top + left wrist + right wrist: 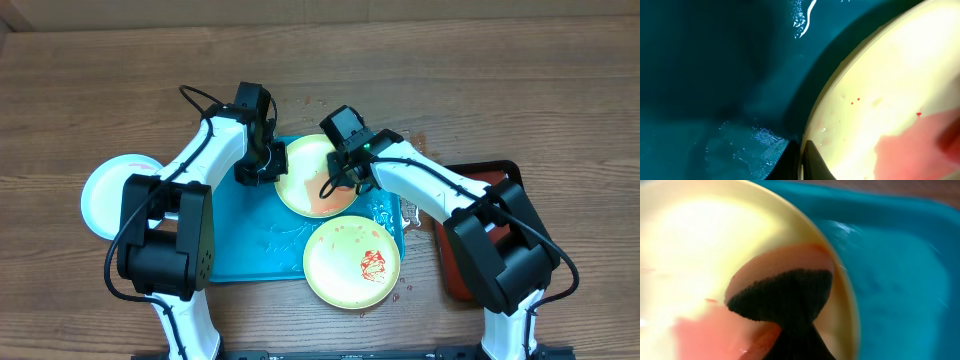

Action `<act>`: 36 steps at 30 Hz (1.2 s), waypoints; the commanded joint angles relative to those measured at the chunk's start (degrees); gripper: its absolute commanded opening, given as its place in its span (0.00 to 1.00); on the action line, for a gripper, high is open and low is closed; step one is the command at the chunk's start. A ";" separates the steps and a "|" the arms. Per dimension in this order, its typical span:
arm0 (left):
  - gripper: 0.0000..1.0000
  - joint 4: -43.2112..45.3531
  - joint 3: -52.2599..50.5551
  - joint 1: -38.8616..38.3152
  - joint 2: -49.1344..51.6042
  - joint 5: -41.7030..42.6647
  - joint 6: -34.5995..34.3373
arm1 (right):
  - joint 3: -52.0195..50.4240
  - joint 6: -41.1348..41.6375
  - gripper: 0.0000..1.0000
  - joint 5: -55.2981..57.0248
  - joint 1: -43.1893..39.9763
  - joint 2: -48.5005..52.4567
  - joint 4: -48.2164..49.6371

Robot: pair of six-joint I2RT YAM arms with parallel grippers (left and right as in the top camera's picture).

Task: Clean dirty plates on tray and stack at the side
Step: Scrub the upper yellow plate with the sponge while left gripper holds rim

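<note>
Table (500, 90): wood, one blue tray (240, 250) in the middle, one red tray (500, 172) on the right
Yellow plates: two, both saucy; back plate (300, 188) on the blue tray, front plate (352, 262) hanging over its near rim
White plate (100, 200): just one, off on the table to the left
Left gripper (268, 165): pinching the back plate's rim
Right gripper (335, 180): clamped on one dark sponge (782, 295), pressed on the back plate

Both arms reach inward to the upper dirty plate (300, 195). The left pincer (270, 170) nips its left rim, fingers (815, 162) closed on the edge. The right pincer (338, 178) bends down over its right side, clamping a dark pad (785, 292).
</note>
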 commanded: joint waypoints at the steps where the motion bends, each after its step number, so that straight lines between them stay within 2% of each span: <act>1: 0.04 -0.17 -0.42 0.24 0.94 -1.81 1.31 | 0.70 -6.23 0.04 -8.96 3.30 0.79 4.63; 7: 0.04 -0.24 -0.42 0.24 0.94 -1.84 1.31 | 0.70 -9.01 0.04 -8.92 9.22 3.21 6.16; 12: 0.04 -0.28 -0.42 0.24 0.94 -1.81 1.29 | 0.63 -5.46 0.04 -8.57 10.36 4.42 5.22; 20: 0.04 -0.85 -0.42 0.24 0.94 -1.84 1.33 | 0.63 4.96 0.04 -2.97 2.19 4.42 10.12; 25: 0.04 -1.20 -0.42 0.24 0.94 -1.95 1.51 | 0.63 5.31 0.04 -2.82 -4.66 4.48 11.76; 30: 0.04 -1.25 -0.42 0.24 0.94 -2.05 1.51 | 0.66 4.28 0.04 -3.13 -8.39 4.46 4.11; 36: 0.05 -1.25 -0.42 0.24 0.94 -3.13 1.49 | 2.08 -5.07 0.04 -10.62 -6.95 4.24 -7.15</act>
